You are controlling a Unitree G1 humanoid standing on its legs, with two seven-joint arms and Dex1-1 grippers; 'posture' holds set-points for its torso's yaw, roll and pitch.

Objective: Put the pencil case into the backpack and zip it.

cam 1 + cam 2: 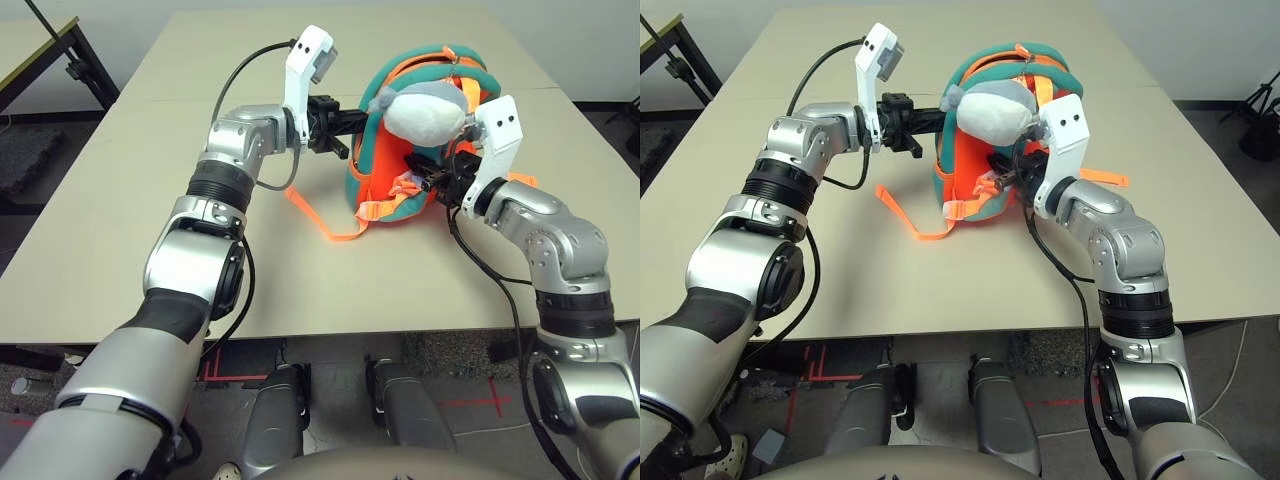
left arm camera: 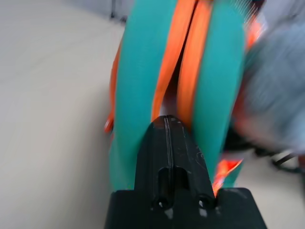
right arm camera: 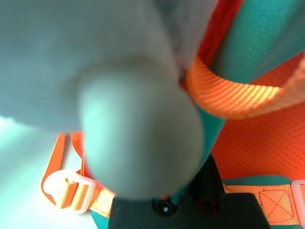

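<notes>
Standing at frame centre on the table (image 1: 150, 220): backpack (image 1: 385, 185). Left gripper (image 2: 167, 125) clenched at its teal edge; right gripper (image 1: 425, 180) against its front, grip unclear.

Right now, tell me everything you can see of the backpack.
The backpack is small, with an orange fabric body, teal padded edging and orange webbing straps, one trailing loose across the table. It stands on the tabletop, a grey-white plush piece attached near its top. The shut left gripper meets its teal edge; the right gripper is pressed against its orange side.
</notes>
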